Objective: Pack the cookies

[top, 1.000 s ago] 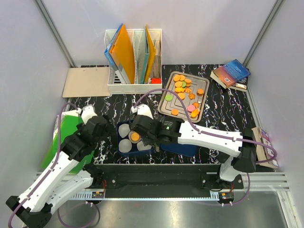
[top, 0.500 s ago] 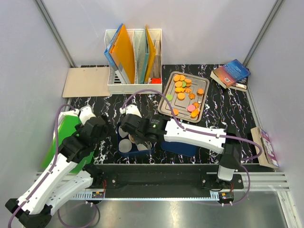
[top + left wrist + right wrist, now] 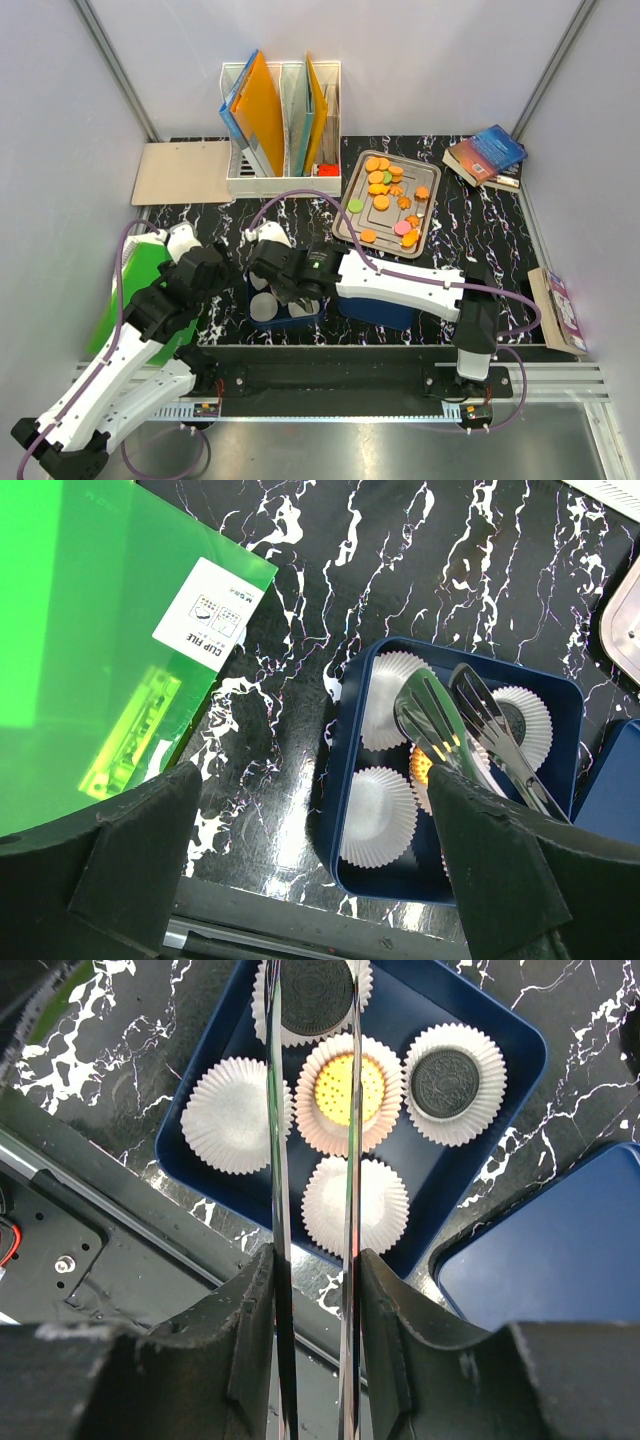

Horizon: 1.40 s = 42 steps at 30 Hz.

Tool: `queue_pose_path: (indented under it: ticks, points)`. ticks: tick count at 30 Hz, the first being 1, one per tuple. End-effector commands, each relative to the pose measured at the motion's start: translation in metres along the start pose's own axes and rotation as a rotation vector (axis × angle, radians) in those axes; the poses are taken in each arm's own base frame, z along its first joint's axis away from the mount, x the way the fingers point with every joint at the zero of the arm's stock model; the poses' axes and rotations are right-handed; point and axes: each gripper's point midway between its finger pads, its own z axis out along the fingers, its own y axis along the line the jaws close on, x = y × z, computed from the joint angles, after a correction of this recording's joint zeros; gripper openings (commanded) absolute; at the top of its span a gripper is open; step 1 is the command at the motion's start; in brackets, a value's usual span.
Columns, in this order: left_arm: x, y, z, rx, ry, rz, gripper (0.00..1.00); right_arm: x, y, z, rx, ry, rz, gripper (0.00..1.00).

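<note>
My right gripper (image 3: 315,1270) is shut on metal tongs (image 3: 277,1110) and hangs over the blue box (image 3: 500,1035), which also shows in the top view (image 3: 300,320). A black cookie (image 3: 315,995) sits between the tong tips above the far paper cup; I cannot tell whether it rests in the cup. The middle cup holds an orange cookie (image 3: 345,1090) and the right cup a black cookie (image 3: 448,1068). Two cups (image 3: 225,1115) are empty. Several cookies lie on the metal tray (image 3: 352,222). My left gripper (image 3: 315,880) is open and empty at the box's left edge.
A blue lid (image 3: 385,310) lies right of the box. A green clip file (image 3: 90,630) lies to the left. A white file organiser (image 3: 280,120), a brown clipboard (image 3: 180,172) and books (image 3: 487,155) stand along the back.
My right gripper with the tongs has moved left over the blue box and now covers the orange cookie in the top view. The left arm has barely moved.
</note>
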Motion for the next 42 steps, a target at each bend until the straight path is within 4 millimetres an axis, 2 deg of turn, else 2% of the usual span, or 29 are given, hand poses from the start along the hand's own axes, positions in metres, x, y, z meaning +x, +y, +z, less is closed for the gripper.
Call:
queue_pose_path:
  ticks: [1, 22, 31, 42]
  points:
    - [-0.006, -0.002, 0.001, 0.003, -0.028, -0.018, 0.99, -0.032, 0.009, -0.009, -0.026, -0.099, 0.010, 0.34]
    - [-0.006, -0.002, 0.002, 0.001, -0.028, -0.019, 0.99, -0.031, 0.002, -0.001, -0.005, -0.091, 0.022, 0.36]
    - [-0.005, -0.002, 0.002, 0.000, -0.025, -0.016, 0.99, -0.032, 0.000, 0.002, -0.003, -0.090, 0.031, 0.48]
    - [-0.005, -0.002, 0.002, 0.000, -0.025, -0.016, 0.99, -0.034, -0.004, -0.002, 0.006, -0.101, 0.042, 0.50]
